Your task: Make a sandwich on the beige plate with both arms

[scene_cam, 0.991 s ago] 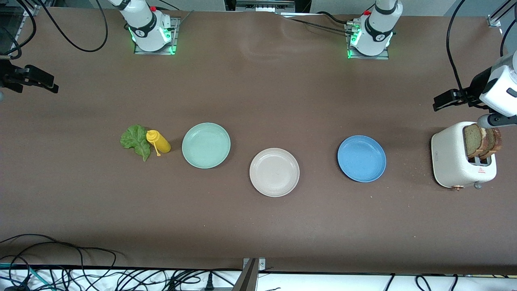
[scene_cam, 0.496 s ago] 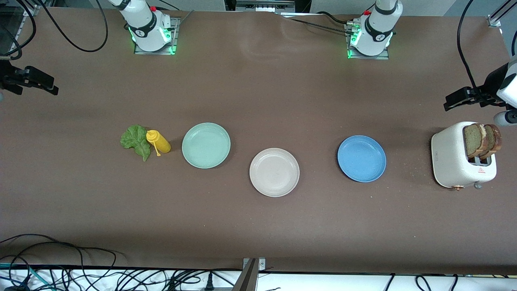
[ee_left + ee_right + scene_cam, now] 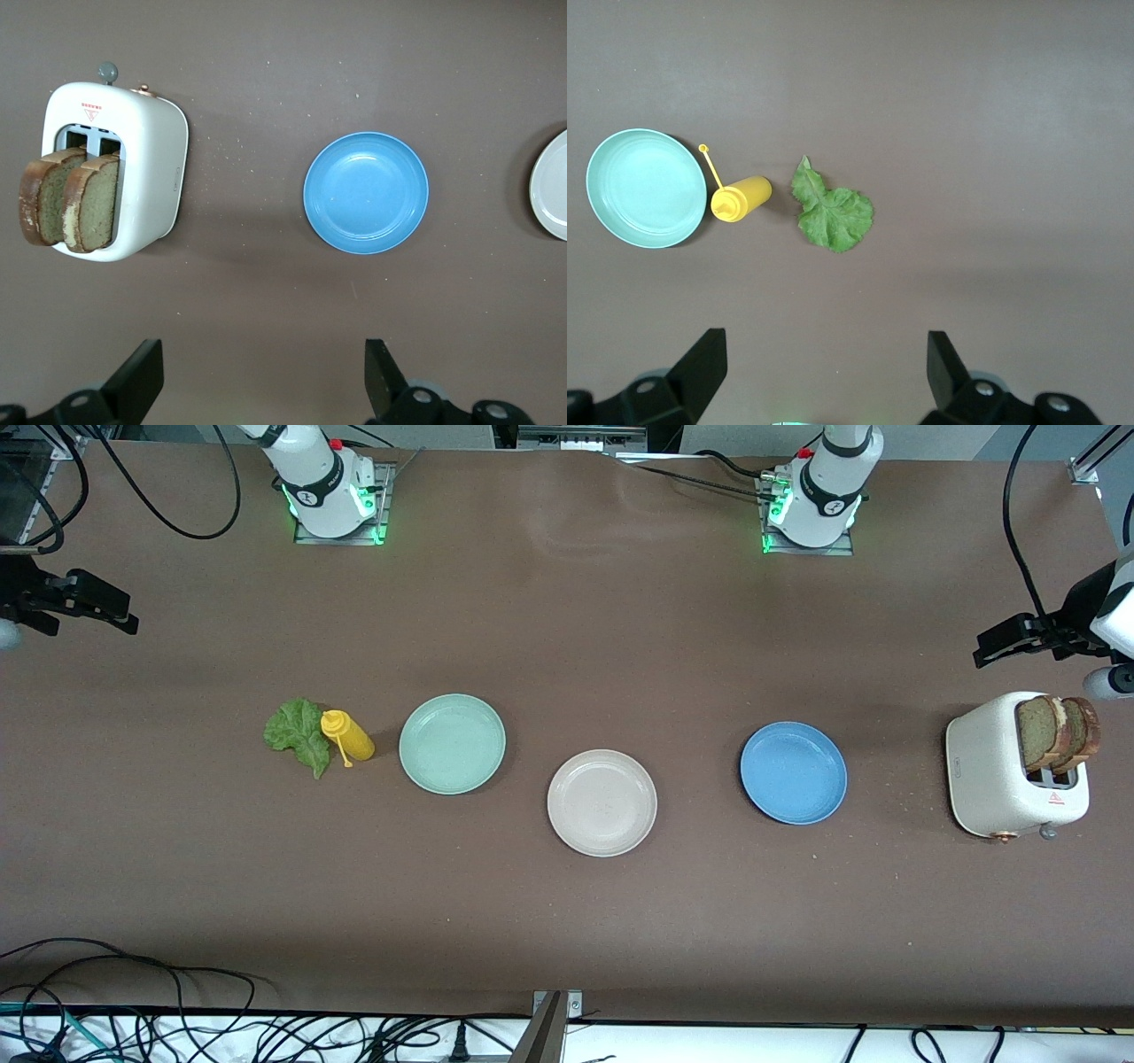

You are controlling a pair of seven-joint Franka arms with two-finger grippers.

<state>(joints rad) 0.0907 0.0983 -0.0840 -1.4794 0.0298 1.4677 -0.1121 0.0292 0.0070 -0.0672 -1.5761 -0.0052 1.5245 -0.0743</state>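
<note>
Opening stage of the sandwich task: nothing is assembled yet, and the beige plate (image 3: 602, 802) lies bare at the table's middle, slightly nearer the front edge than its neighbours. You see the left claw (image 3: 1005, 645) raised over the table's left-arm end, just beside the toaster (image 3: 992, 766), jaws apart and empty; the right claw (image 3: 89, 602) hangs over the right-arm end, jaws likewise apart and empty. Your next move, by judgement, is to lower the left claw onto a bread slice (image 3: 93, 202) and lift it straight out of its slot. Count: two bread slices, one lettuce leaf (image 3: 297, 733), one yellow bottle (image 3: 347, 735), three plates (mint-green plate (image 3: 452, 744), beige, blue plate (image 3: 793, 772)), one toaster.
</note>
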